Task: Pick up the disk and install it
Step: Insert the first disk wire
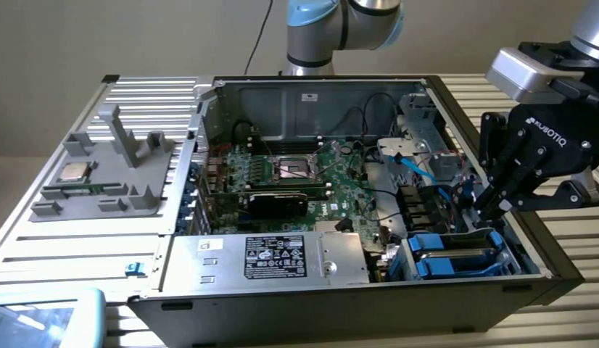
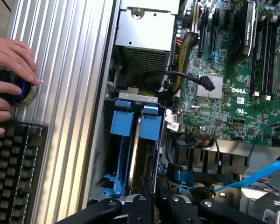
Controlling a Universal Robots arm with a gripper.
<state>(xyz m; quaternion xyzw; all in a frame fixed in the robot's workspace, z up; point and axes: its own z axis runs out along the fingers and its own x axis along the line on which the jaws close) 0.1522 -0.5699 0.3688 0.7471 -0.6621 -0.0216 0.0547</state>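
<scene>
The gripper (image 1: 493,206) is hanging over the open computer case (image 1: 310,81), at its corner on the exterior view's right. Its jaws are drawn narrow and are above the end of the drive cage, not on the disk (image 1: 455,255). The disk is standing on edge in the metal drive cage (image 2: 137,97), with its blue bracket sitting tight between the cage walls (hardly any room either side). A blue cable (image 2: 256,175) is crowding the space beside the cage, and the case wall is running close along the other side. Well apart on the ribbed desk (image 2: 65,93), a person's hand (image 2: 9,60) is resting on a round knob (image 2: 11,86) beside a keyboard (image 2: 14,168).
</scene>
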